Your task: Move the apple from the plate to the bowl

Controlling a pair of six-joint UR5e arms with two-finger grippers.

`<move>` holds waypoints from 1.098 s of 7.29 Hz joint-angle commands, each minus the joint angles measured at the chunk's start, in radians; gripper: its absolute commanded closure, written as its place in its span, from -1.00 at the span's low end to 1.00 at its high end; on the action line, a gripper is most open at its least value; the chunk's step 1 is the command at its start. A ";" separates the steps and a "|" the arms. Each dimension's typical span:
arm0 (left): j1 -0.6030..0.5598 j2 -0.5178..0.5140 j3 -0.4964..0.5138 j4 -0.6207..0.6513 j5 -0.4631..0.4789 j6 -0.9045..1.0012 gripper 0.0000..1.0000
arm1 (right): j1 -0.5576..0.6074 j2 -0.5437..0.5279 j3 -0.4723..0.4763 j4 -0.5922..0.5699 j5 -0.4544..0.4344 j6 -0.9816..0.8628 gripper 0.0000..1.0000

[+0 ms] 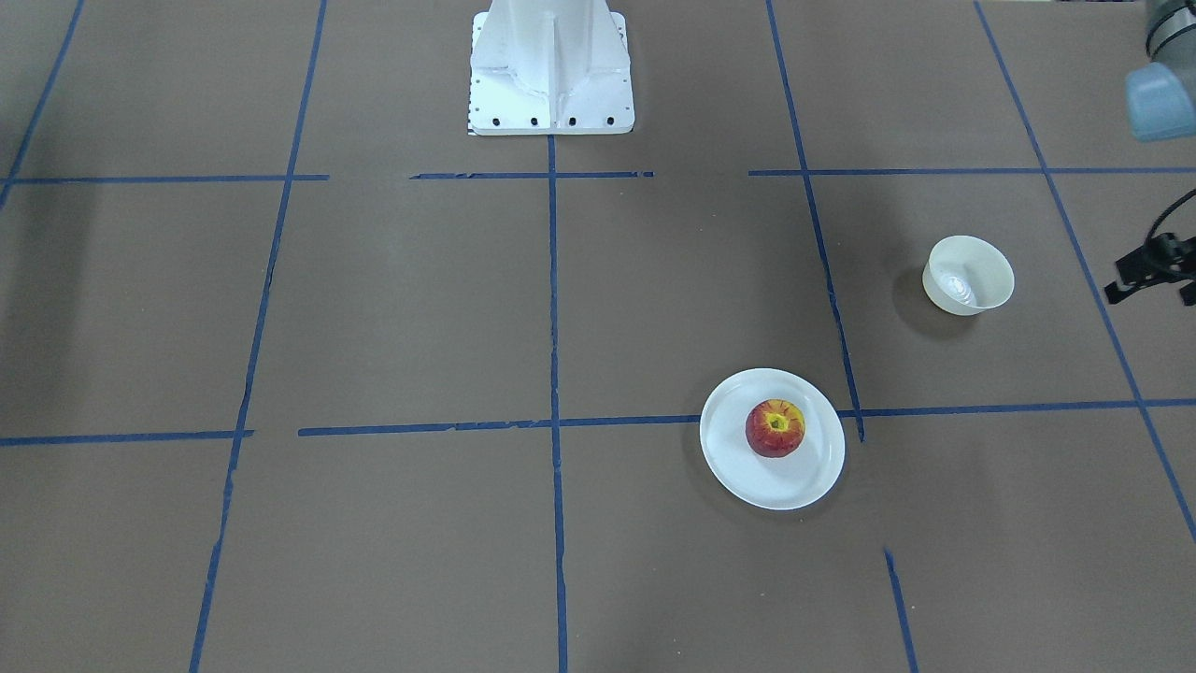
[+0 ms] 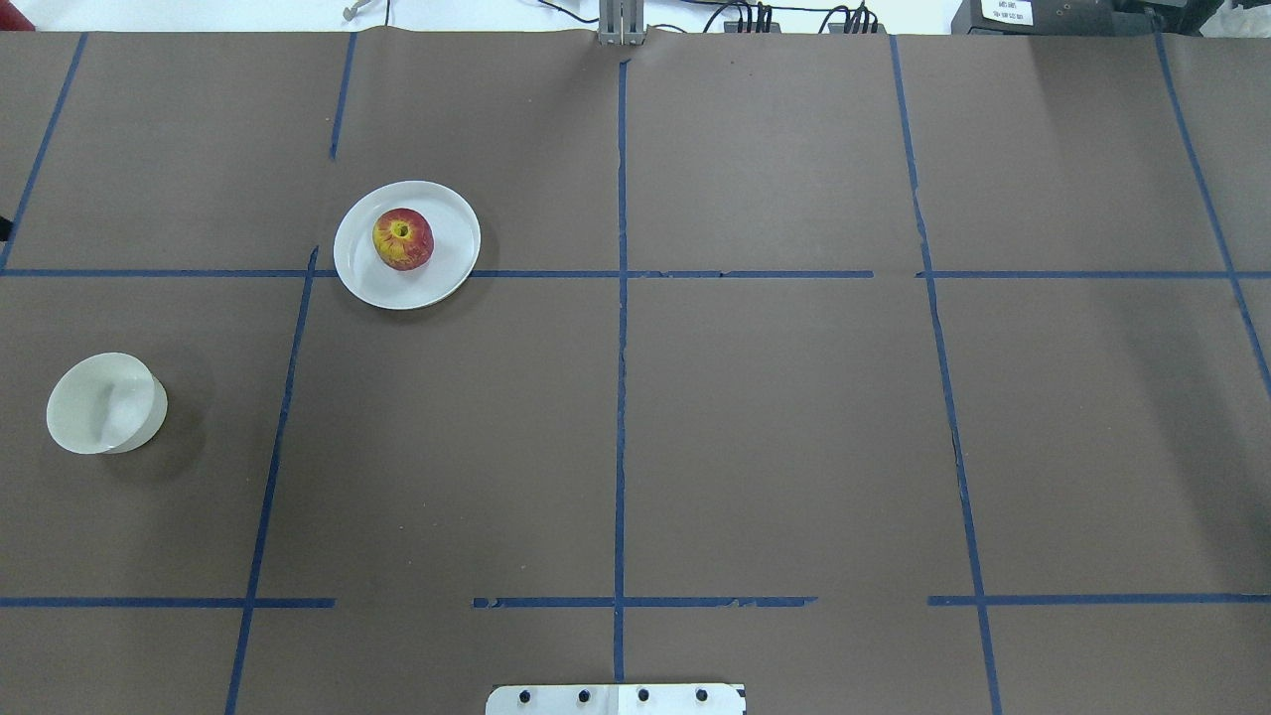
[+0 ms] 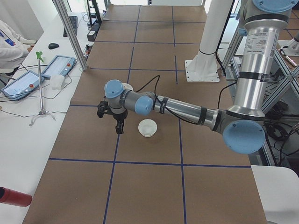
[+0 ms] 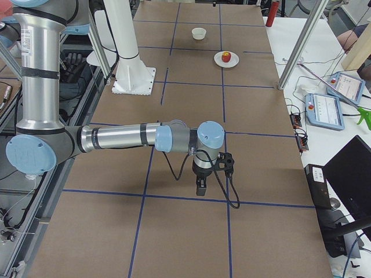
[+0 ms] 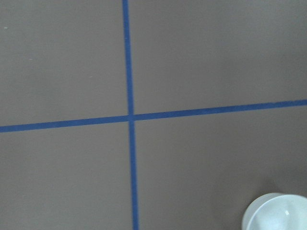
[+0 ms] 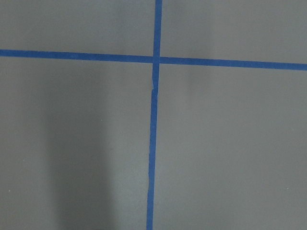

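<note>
Red apple (image 1: 775, 428) on plate (image 1: 729, 453), bowl (image 1: 968, 275) apart

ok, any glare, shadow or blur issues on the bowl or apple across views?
Front-facing view: bright glare patch inside the bowl, soft shadow on its view-left side; apple and plate sharp, evenly lit. Overhead view: bowl's shadow falls to its view-right. Left wrist view: bowl clipped at the bottom-right corner, soft-edged. Right wrist view: only tape lines, a dim shadow band in the left half.

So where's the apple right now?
The apple sits on the plate in the overhead view's left half, farther from the robot than the bowl.
</note>
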 commanded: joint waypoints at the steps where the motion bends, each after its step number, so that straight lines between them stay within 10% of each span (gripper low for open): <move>1: 0.181 -0.166 0.000 -0.003 0.007 -0.280 -1.00 | 0.000 0.000 0.000 0.000 0.000 0.000 -1.00; 8: 0.441 -0.367 0.125 -0.008 0.217 -0.612 -1.00 | 0.000 0.000 0.000 0.000 0.000 0.000 -1.00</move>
